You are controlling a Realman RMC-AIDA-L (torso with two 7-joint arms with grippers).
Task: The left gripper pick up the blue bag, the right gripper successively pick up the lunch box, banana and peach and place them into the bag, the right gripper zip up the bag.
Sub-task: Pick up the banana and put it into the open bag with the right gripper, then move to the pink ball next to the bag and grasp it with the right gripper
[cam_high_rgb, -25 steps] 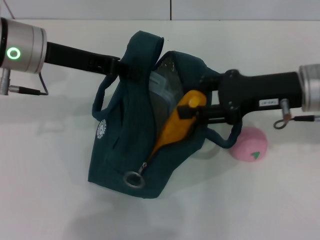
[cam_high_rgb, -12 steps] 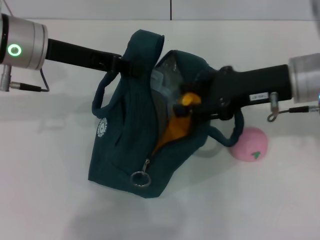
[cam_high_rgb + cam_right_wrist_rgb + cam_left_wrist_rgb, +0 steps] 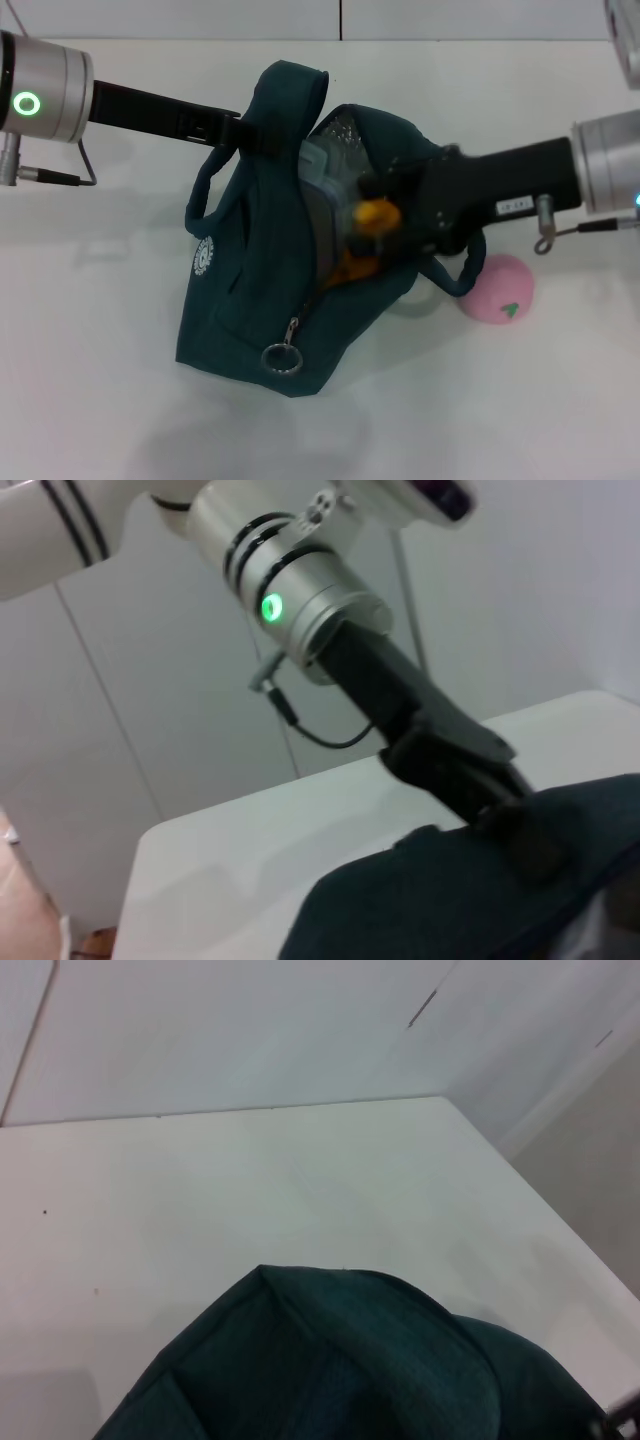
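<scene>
Nearest the robot, the ring zip pull (image 3: 282, 358) hangs at the lower end of the open zip, untouched; judging by this, zipping is not yet due. Just behind it the blue bag (image 3: 250, 290) rests on the white table (image 3: 90, 380), its mouth gaping toward the right arm so that items can be fed in from that side.

To the right, the peach (image 3: 497, 290) lies on the table just beside the bag's loose rope handle (image 3: 465, 275), outside the bag and waiting its turn.

Farther back, the right gripper (image 3: 385, 215) reaches into the bag's mouth with the banana (image 3: 372, 222) at its tip. The banana is mostly within the opening, its lower part sunk beside the lunch box (image 3: 318, 185), which already sits against the foil lining. The fingers appear partly open around the banana, though the fabric hides part of the gripper. This looks like the insertion stage of the second item.

Farthest, the left gripper (image 3: 250, 133) is clamped on the bag's upper edge; the right wrist view shows its fingers (image 3: 520, 825) pinching the fabric. It holds that side raised, keeping the mouth open.
</scene>
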